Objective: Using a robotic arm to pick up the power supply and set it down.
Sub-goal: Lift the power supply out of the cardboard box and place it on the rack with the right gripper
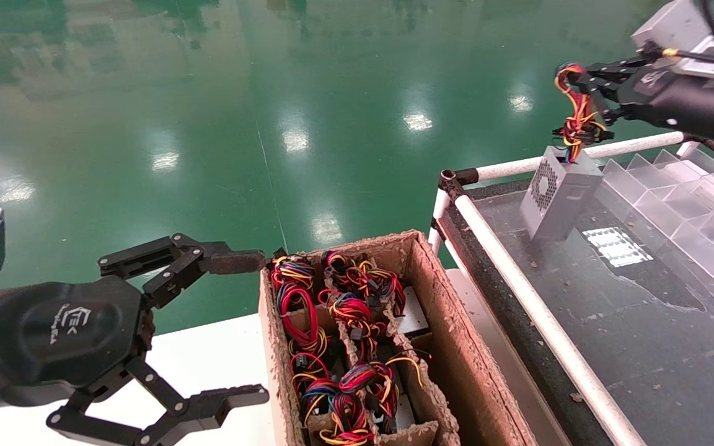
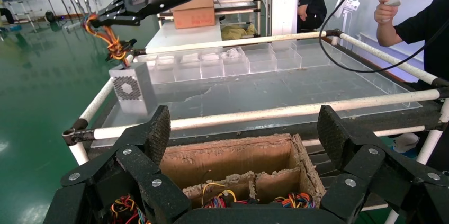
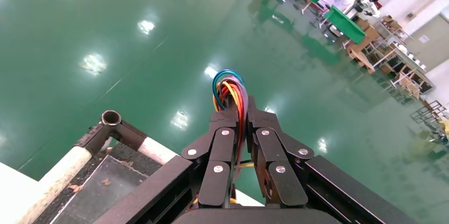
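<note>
My right gripper is shut on the red-yellow-black wire bundle of a silver-grey power supply. The box hangs tilted from its wires over the far left part of the glass-topped table, its round vent grille facing left. Whether its lower edge touches the glass I cannot tell. In the right wrist view the wires loop out between the closed fingers. My left gripper is open and holds nothing, just left of the cardboard box. The left wrist view shows the hanging power supply too.
The cardboard box holds several more power supplies with coloured wire bundles between torn dividers. A white pipe rail edges the table. Clear acrylic compartments line its far side. A person stands beyond the table.
</note>
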`<action>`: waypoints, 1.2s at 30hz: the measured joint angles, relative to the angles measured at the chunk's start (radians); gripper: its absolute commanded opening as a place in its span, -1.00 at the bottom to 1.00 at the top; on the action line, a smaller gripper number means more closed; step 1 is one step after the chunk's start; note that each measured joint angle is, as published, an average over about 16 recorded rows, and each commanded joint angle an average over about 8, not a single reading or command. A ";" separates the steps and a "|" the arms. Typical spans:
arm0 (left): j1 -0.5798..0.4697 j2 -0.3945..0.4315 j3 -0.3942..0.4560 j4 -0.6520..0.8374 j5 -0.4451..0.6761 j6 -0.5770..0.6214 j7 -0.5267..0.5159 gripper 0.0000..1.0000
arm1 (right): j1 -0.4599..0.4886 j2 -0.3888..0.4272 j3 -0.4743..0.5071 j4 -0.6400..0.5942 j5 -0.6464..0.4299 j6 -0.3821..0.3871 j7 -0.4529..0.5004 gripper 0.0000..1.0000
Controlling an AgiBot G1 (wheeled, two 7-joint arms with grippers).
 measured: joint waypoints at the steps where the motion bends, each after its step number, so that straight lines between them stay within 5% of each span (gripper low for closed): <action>1: 0.000 0.000 0.000 0.000 0.000 0.000 0.000 1.00 | -0.001 -0.008 0.000 -0.003 0.000 0.010 -0.003 -1.00; 30: 0.000 0.000 0.001 0.000 0.000 0.000 0.000 1.00 | 0.000 -0.190 -0.011 -0.025 -0.017 0.130 -0.066 -1.00; 31: 0.000 0.000 0.001 0.000 0.000 0.000 0.000 1.00 | 0.000 -0.192 -0.012 -0.026 -0.017 0.129 -0.068 -0.94; 36: 0.000 0.000 0.001 0.000 -0.001 0.000 0.000 1.00 | 0.000 -0.197 -0.013 -0.031 -0.019 0.127 -0.074 0.29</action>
